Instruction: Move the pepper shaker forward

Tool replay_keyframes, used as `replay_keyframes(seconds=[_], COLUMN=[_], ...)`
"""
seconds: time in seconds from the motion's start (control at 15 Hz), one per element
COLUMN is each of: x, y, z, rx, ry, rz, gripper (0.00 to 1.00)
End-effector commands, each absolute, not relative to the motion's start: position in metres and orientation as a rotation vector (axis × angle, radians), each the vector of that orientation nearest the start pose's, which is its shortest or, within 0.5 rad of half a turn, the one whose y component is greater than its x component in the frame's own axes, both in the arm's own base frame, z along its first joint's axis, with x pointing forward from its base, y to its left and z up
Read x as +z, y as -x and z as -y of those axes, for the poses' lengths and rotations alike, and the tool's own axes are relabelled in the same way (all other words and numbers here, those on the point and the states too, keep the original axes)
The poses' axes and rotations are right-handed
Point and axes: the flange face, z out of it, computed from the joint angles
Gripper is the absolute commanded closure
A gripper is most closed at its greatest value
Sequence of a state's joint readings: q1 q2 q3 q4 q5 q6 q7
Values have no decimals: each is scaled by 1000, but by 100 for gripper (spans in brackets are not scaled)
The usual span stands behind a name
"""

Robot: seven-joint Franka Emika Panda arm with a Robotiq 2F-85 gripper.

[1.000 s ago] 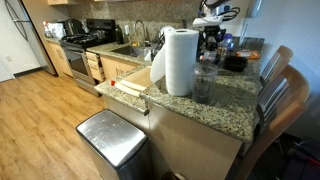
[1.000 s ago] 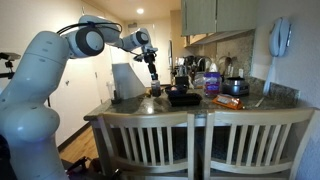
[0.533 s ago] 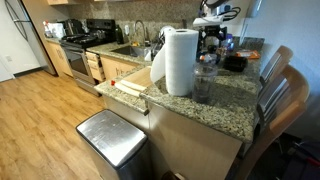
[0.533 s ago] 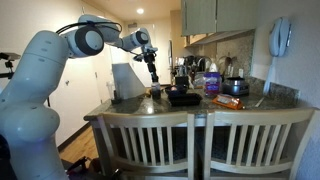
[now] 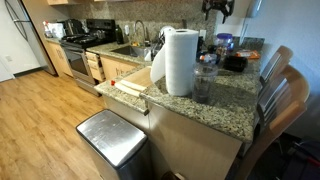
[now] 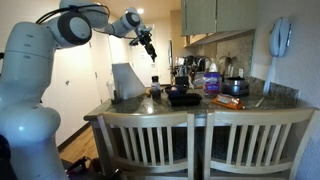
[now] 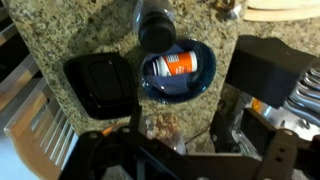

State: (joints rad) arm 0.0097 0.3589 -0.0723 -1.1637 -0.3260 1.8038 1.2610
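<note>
The pepper shaker (image 7: 155, 26) is a small dark cylinder standing upright on the granite counter (image 7: 90, 30), at the top of the wrist view, just beyond a blue bowl (image 7: 178, 72). In an exterior view it is a small dark shape (image 6: 155, 90) at the counter's near-left end. My gripper (image 6: 151, 50) hangs high above it, well clear, with its jaws open and empty. At the bottom of the wrist view the gripper (image 7: 185, 150) shows as dark, spread fingers. In an exterior view the gripper (image 5: 218, 8) sits at the top edge.
A paper towel roll (image 5: 180, 60) and a clear tumbler (image 5: 205, 76) stand near the counter edge (image 5: 230, 108). A flat black container (image 7: 100, 85) lies beside the bowl. Wooden chairs (image 6: 150, 140) line one side, and a steel bin (image 5: 112, 140) stands on the floor.
The gripper has let go of the shaker, opened and risen well above the counter. The shaker stays standing where it was.
</note>
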Motion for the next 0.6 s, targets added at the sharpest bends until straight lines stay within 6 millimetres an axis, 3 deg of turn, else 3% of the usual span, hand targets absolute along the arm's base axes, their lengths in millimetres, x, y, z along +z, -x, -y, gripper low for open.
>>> replay_keyframes(seconds=[0.0,0.27,0.53], x=[696,771,803], y=[-611,-523,-452], z=[46,39,36], rx=[-574,-364,-103], ry=[2691,2785,2893], rz=[-1788,-1542,-1335], gripper=[0,0,0])
